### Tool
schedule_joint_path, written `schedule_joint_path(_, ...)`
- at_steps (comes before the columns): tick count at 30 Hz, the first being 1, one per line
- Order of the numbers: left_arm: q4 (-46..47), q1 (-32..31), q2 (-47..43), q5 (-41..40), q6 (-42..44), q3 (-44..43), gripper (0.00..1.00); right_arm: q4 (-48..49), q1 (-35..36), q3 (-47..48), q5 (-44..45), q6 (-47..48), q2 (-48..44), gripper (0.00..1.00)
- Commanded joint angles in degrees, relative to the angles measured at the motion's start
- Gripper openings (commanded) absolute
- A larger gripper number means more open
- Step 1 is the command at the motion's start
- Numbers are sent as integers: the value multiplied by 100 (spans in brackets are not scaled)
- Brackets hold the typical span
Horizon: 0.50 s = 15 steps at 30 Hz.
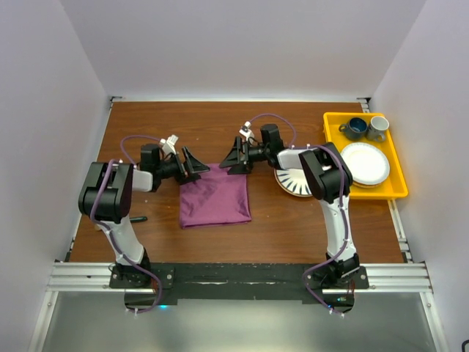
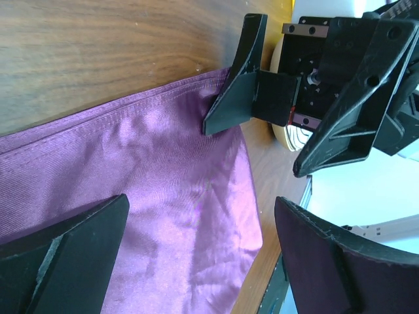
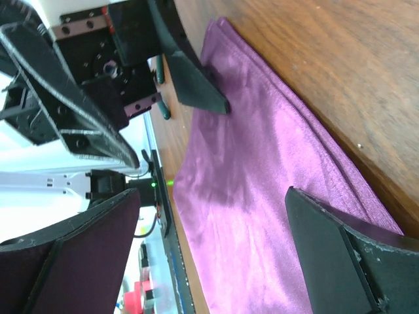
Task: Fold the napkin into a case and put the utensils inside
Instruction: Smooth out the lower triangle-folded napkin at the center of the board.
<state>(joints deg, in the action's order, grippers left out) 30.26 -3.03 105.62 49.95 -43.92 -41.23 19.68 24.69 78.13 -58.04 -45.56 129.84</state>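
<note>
Both sets of fingers are spread wide at the far edge of the napkin point(image 1: 215, 199) in the top view. The left fingers point(image 1: 195, 167) are at its left corner and the right fingers point(image 1: 236, 160) at its right, neither clamped on cloth. The napkin lies flat on the wooden tabletop point(image 1: 220, 125), just left of the striped plate point(image 1: 292, 185). The utensils lie left of the napkin, partly hidden by the left arm.

The left wrist view shows plum cloth between its own parted fingers. The weave is fine and ribbed with a satin sheen and soft creases.

In the right wrist view the far edge looks layered, possibly already doubled, though the angle is too steep to be sure. To fold well, each side should pinch every layer at its corner. Both should then lift together, keeping the slippery cloth taut, and lay the edges square.
</note>
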Motion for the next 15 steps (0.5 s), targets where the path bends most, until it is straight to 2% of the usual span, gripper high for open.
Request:
schedule_joint_path(1,-407,180,195,-48,419,-200,100,141,-25,-184,-93,30,270,98)
schedule_joint_path(5,-669,162,-120,190,901,-508,100,466,-25,-149,-199,-313,-168,89)
schedule_joint_path(6,-1184,171,-356,242,1147,-639,100,336,-34,-96,-190,-313,-492,88)
schedule_joint_path(7,-1511,171,-497,269,1836,-945,100,134,-25,-9,-190,-104,-634,85)
schedule_joint_path(8,-1862,171,-638,234,2235,-1087,100,-155,-34,236,-155,124,-766,81)
schedule_joint_path(9,-2545,180,-918,182,2630,-1219,100,-923,-25,386,-94,405,-898,79)
schedule_joint_path(10,-2873,197,-1060,-1,3409,-1429,100,-1296,-51,648,-41,1060,-1099,77)
schedule_joint_path(12,-3690,241,-1411,-213,4064,-1554,100,-2130,-78,809,144,1618,-1250,73)
schedule_joint_path(13,-3851,302,-1517,-362,4633,-1607,100,-2248,-130,870,196,1925,-1338,72)
schedule_joint_path(15,-4219,442,-1641,-574,5006,-1616,93,-2782,-201,949,459,2269,-1356,68)
